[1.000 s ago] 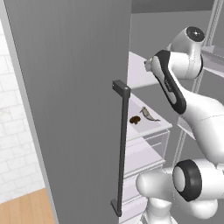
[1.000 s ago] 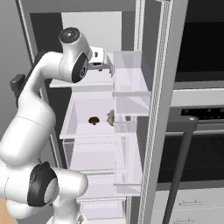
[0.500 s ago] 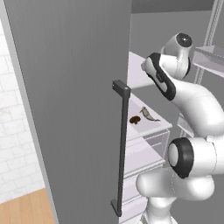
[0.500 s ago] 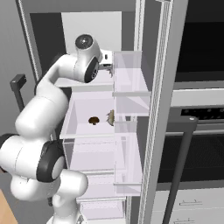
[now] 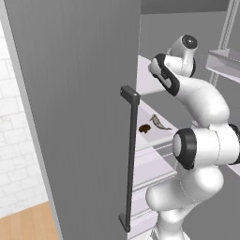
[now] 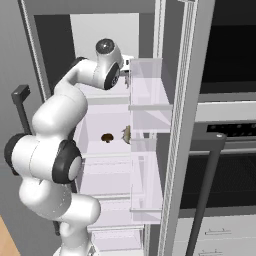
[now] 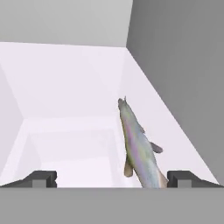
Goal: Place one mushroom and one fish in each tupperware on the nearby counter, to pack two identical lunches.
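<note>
My gripper [image 7: 111, 179] is open, reaching into the fridge's upper shelf. A silvery fish [image 7: 139, 148] lies on that white shelf between my fingertips [image 7: 41, 178], close to the right one, untouched. From the right base view my hand [image 6: 126, 72] is at the upper shelf. One shelf lower lie a brown mushroom [image 6: 107, 137] and a second fish [image 6: 126, 134]; the left base view shows that mushroom [image 5: 144, 128] and fish [image 5: 159, 123] too. The tupperwares and the counter are out of view.
The grey fridge door [image 5: 70, 108] stands open on the left, with a long dark handle [image 5: 130, 159]. Translucent door bins [image 6: 147, 85] flank the shelves on the right. A dark oven with a bar handle [image 6: 205, 190] stands beyond them.
The arm has swung toward the fridge and pushed the hand into the upper shelf. The jaws have stayed open. The mushroom and fish on the lower shelf have not moved.
</note>
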### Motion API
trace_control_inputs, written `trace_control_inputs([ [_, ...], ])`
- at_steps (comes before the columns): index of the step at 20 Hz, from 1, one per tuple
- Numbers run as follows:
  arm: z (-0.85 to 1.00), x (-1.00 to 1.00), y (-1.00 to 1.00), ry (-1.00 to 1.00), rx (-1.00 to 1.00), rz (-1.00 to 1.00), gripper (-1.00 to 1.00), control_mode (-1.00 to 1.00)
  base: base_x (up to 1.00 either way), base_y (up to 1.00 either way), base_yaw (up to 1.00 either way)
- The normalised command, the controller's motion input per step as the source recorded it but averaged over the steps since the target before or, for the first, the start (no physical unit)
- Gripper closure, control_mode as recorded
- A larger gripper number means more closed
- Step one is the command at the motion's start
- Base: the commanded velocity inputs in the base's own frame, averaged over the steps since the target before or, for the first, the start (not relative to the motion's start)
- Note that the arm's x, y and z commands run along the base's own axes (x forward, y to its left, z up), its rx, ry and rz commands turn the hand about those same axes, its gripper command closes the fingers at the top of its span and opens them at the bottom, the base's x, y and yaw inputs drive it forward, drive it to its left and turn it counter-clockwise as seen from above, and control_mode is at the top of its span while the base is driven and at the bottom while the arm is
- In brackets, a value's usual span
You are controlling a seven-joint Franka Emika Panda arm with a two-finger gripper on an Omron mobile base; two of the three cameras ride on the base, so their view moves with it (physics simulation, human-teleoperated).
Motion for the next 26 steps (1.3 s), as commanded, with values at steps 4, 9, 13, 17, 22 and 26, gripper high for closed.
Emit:
trace_control_inputs([
  [4, 0.00, 0.49, -0.21, 0.01, 0.00, 0.00, -1.00, -1.00, 0.00, 0.00, 0.00],
  [9, -0.11, 0.42, -0.06, 0.00, 0.00, 0.00, -1.00, -1.00, 0.00, 0.00, 0.00],
  [13, -0.26, 0.47, -0.17, 0.03, 0.00, 0.00, -1.00, -1.00, 0.00, 0.00, 0.00],
  [17, -0.35, 0.35, -0.11, 0.01, 0.00, 0.00, -1.00, -1.00, 0.00, 0.00, 0.00],
  [22, -0.37, 0.18, 0.01, 0.00, 0.00, 0.00, 1.00, -1.00, 0.00, 0.00, 0.00],
  [26, -0.53, -0.03, 0.06, 0.04, -0.01, 0.00, 1.00, -1.00, 0.00, 0.00, 0.00],
])
